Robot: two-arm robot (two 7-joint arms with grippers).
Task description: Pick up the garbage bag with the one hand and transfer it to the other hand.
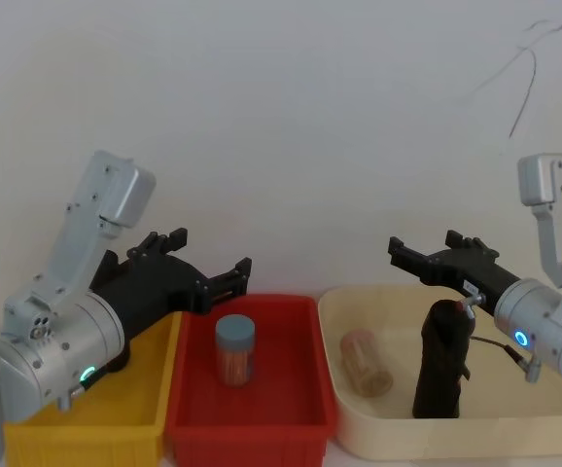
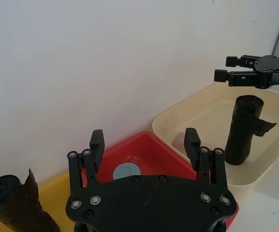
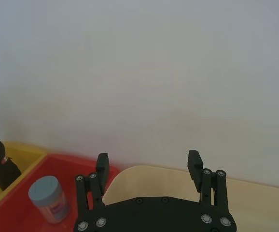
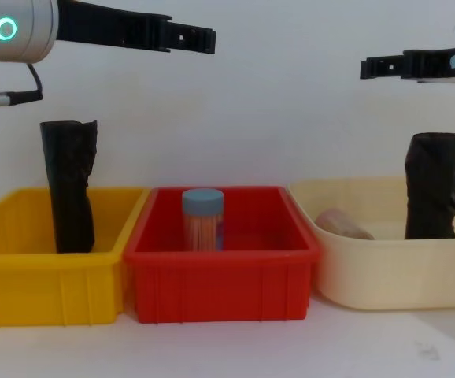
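1. Left claw [image 1: 211,251], on the green-ringed arm, hangs open in the air over the seam between the yellow bin [image 4: 46,287] and the red bin [image 4: 220,287]. It holds nothing.
2. Right claw [image 1: 425,243], on the blue-ringed arm, is open too. It hovers just above the bag [image 1: 441,360] without touching it, at a height where I'd guess it could receive a handover.
3. That bag stands upright in the cream tub [image 1: 456,433] towards the counter's right edge. It rests on the tub floor, which I take to keep it within a sideways grasp.
4. A second black roll [image 4: 68,185] with a loose flap stands in the yellow bin at the left edge. It sits nearer the left claw, so picking the wrong one looks like a risk.
5. A blue-lidded jar [image 4: 202,216] stands in the red bin and another jar [image 1: 366,362] lies in the tub beside the bag.
6. Nothing is lifted yet, so the pick-up has to come first.
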